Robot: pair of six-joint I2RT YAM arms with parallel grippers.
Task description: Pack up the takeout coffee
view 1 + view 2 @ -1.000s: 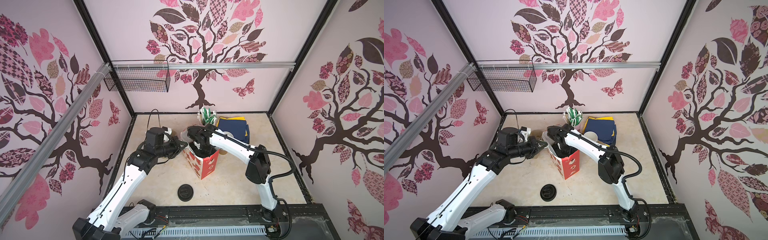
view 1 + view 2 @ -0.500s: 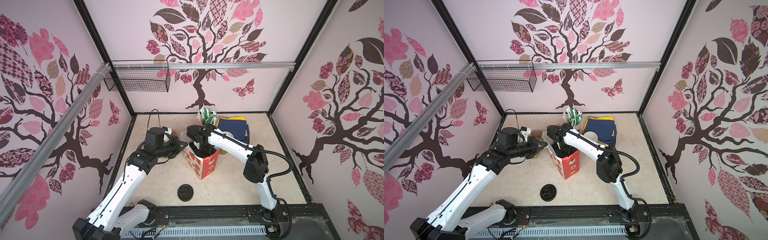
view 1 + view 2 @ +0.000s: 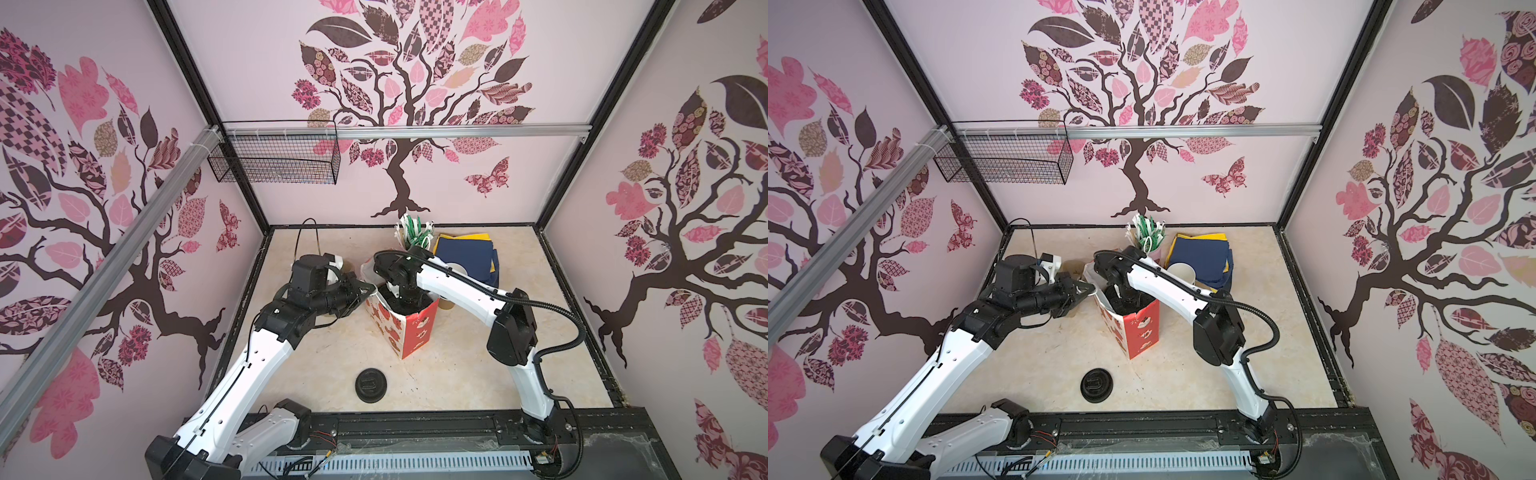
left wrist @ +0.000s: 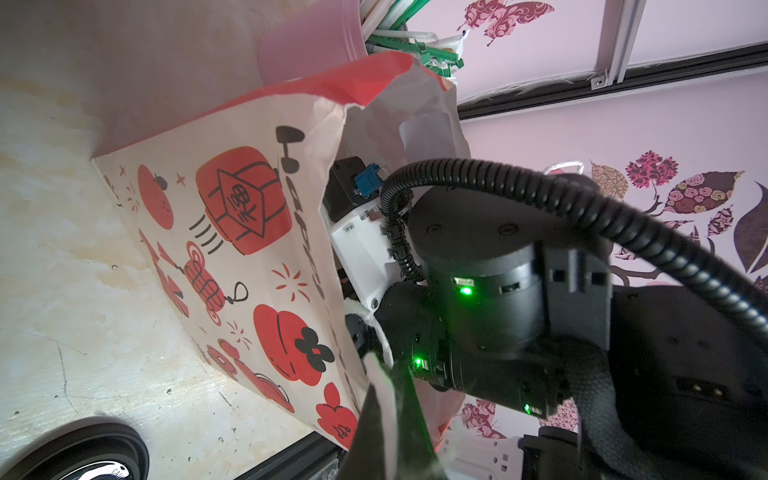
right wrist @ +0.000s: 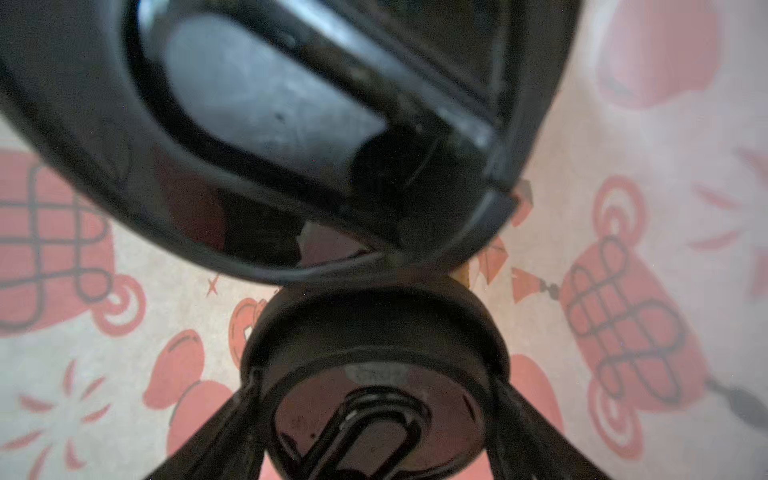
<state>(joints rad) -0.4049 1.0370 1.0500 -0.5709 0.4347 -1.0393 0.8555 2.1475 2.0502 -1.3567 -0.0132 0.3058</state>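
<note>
Now left gripper (image 3: 366, 287) pinches paper bag (image 3: 409, 332) rim; right gripper (image 5: 374, 384) straddles lidded cup (image 5: 374, 328), grip unclear.

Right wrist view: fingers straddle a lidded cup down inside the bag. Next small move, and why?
Probably open the right gripper wide and lift it straight up out of the bag. Its fingers flank a lidded cup deep inside, next to a second lid; whether they grip it is unclear. The left gripper pinches the bag's rim, so the mouth is open for a clean exit.
</note>
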